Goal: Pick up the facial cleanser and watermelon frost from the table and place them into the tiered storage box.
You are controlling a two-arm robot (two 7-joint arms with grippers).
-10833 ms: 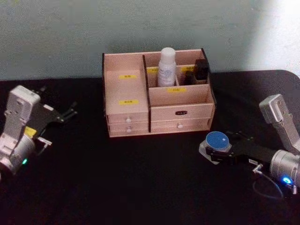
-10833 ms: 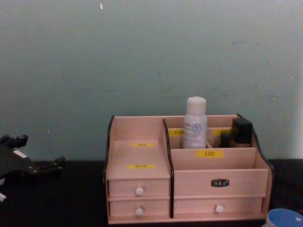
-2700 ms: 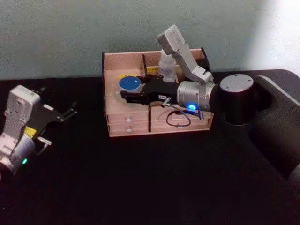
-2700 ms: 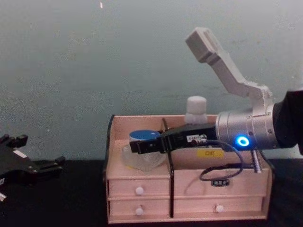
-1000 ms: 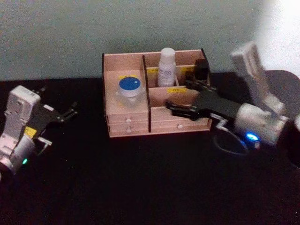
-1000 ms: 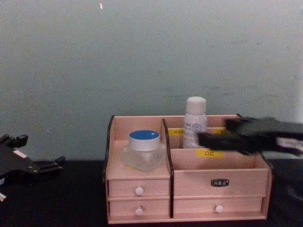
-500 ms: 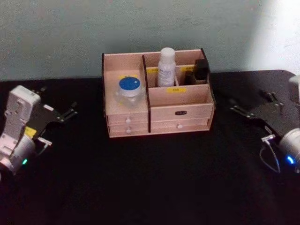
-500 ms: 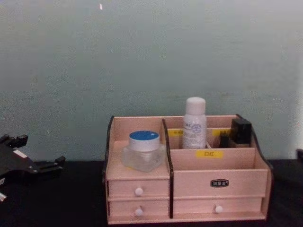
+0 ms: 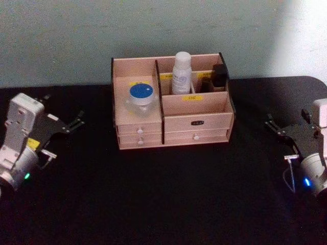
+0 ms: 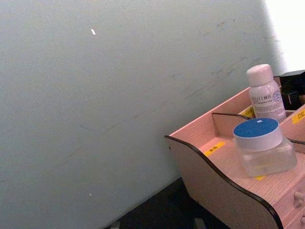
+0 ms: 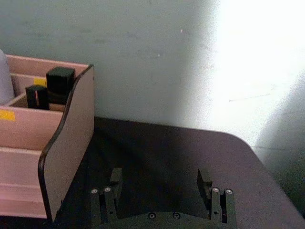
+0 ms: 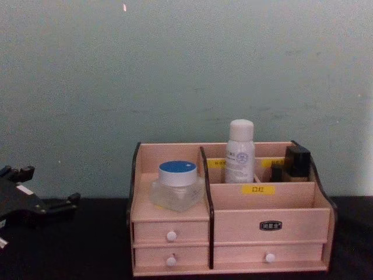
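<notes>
From my station, the tiered storage box [image 9: 172, 103] stands at the back edge of the black desk [image 9: 163, 194], against the pale wall, with both items aboard. The watermelon frost [image 9: 140, 99] sits on the stepped shelf of the box's left section, above the two small drawers. The facial cleanser [image 9: 181, 73] stands upright in a rear compartment just right of the centre divider, its cap rising above the rim. Small dark items [image 9: 219, 75] occupy the rear right corner compartment.

My left gripper [image 9: 75, 123] rests near the desk's left edge, well apart from the box, its fingers spread and empty. My right gripper [image 9: 285, 129] sits near the right edge, equally well apart, fingers spread wide with nothing between them [image 11: 162, 183].

Open black desk runs along the whole front of the box and on both its sides.
</notes>
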